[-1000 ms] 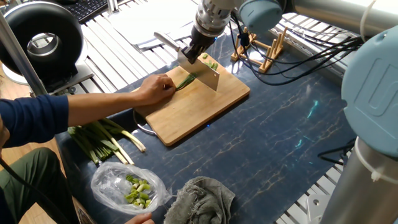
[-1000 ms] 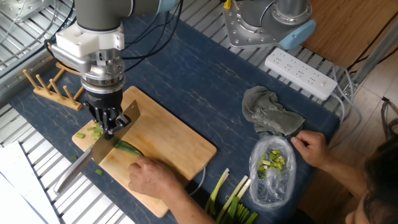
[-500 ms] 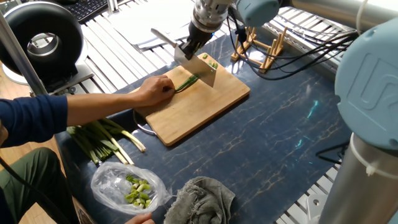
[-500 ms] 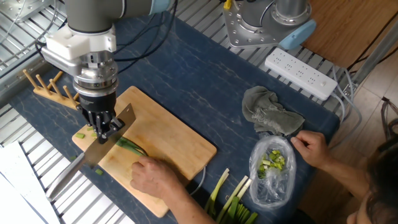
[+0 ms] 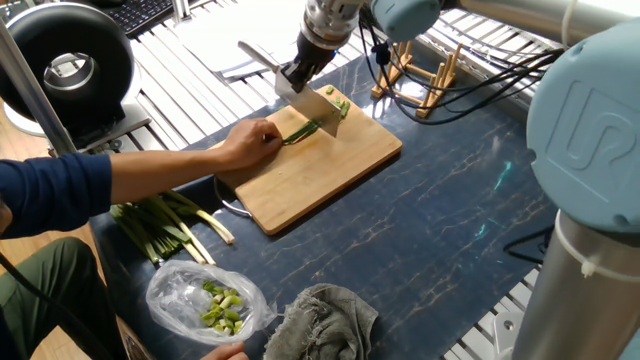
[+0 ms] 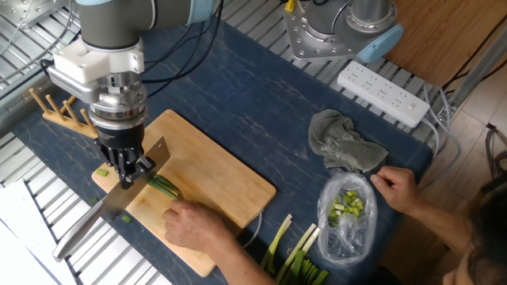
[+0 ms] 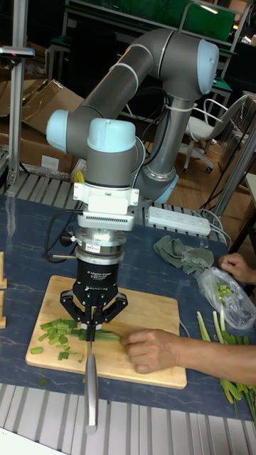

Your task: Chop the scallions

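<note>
Scallions [image 7: 107, 334] lie under the fingers [image 7: 76, 307] (gripping a knife [image 7: 91, 380]).

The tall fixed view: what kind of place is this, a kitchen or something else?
Probably a robotics lab or workshop, not a kitchen: a large robot arm, cardboard boxes and an office chair surround the cutting board.

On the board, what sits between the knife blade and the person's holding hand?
Only the uncut scallions: they run along the cutting board from the knife in the gripper to the hand pinning them. Clearest in the other fixed view.
</note>
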Robot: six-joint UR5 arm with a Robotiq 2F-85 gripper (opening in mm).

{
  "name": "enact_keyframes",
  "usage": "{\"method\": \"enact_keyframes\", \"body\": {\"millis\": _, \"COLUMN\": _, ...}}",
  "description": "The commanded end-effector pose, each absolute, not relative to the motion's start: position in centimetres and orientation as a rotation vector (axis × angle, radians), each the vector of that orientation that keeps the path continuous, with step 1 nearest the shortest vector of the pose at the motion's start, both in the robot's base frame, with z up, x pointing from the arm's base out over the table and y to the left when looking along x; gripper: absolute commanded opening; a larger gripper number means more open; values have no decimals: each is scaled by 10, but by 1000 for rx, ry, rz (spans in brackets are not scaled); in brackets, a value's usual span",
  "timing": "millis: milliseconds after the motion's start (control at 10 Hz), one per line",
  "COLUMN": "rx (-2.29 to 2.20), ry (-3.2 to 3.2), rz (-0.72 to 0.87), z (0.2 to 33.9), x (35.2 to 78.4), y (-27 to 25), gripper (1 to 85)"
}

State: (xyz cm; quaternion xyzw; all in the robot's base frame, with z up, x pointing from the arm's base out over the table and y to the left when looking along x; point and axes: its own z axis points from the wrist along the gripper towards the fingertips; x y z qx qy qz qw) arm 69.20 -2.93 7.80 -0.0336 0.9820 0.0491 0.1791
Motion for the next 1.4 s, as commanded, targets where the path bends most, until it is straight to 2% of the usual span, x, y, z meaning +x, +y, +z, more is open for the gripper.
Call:
{"method": "enact_keyframes", "body": {"millis": 0, "rx": -77, "ry": 2767, "rz": 146, "z": 77, "x": 692, "y": -27, "gripper": 13}}
{"method": "enact_keyframes", "body": {"millis": 1300, "rx": -91, "ry": 2773, "rz": 115, "z": 70, "x": 662, "y": -31, "gripper": 13}}
